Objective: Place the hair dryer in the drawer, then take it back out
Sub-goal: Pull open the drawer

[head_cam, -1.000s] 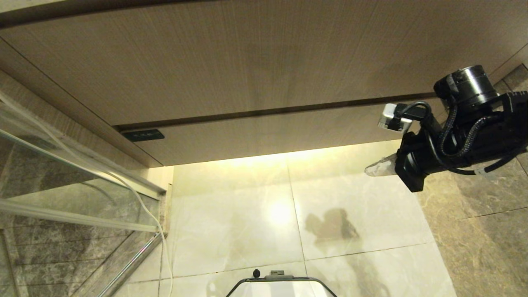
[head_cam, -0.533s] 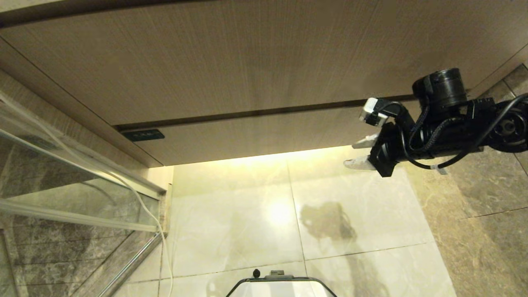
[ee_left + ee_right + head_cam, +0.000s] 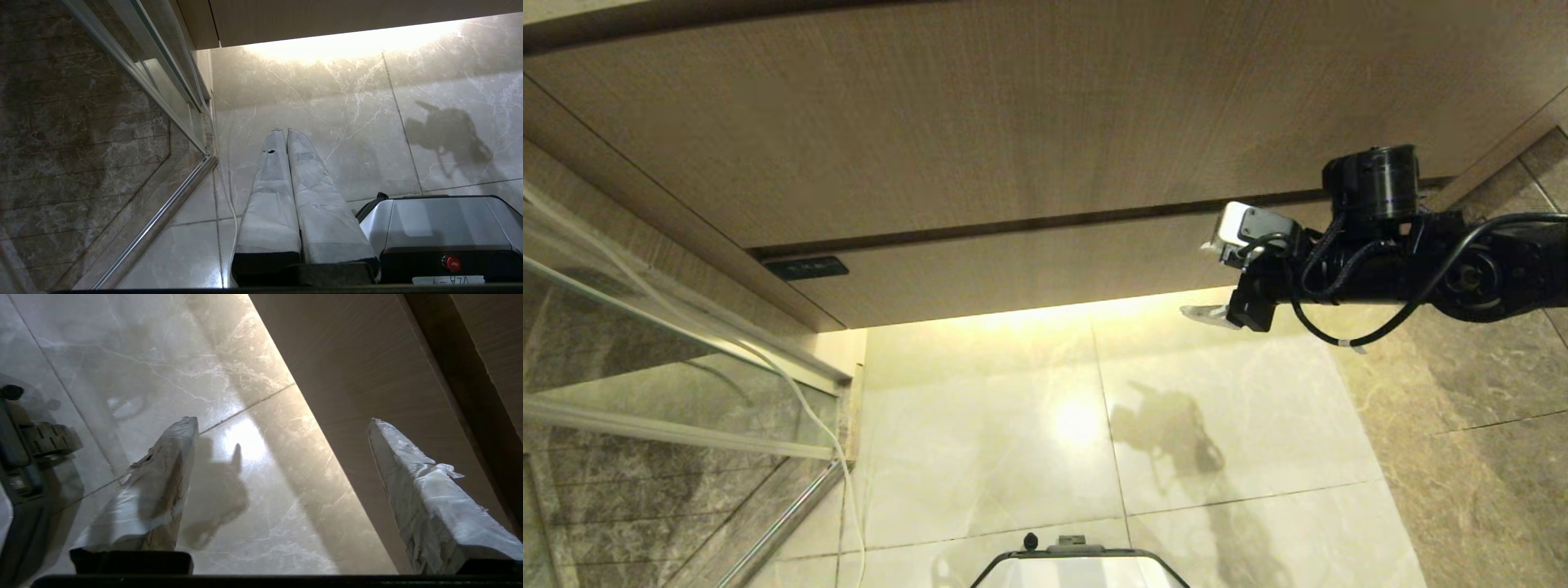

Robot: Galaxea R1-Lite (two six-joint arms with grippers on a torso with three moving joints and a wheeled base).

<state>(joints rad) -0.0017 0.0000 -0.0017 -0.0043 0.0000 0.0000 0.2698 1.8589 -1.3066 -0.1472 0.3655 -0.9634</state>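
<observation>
While the drawer (image 3: 1029, 273) stays shut along the cabinet, the right claw (image 3: 282, 428) gapes wide, empty

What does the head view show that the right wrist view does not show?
Only the head view: the whole right arm, the drawer's dark label, the taller panel above and the glass partition.

Only the right wrist view: the right gripper up close, with jaws wide apart, holding nothing.

Both: the closed drawer front and the lit marble floor. Neither shows the hair dryer.

Dim scene; warm under-cabinet glow, glare on floor tiles (image 3: 1078, 420); arm shadow
</observation>
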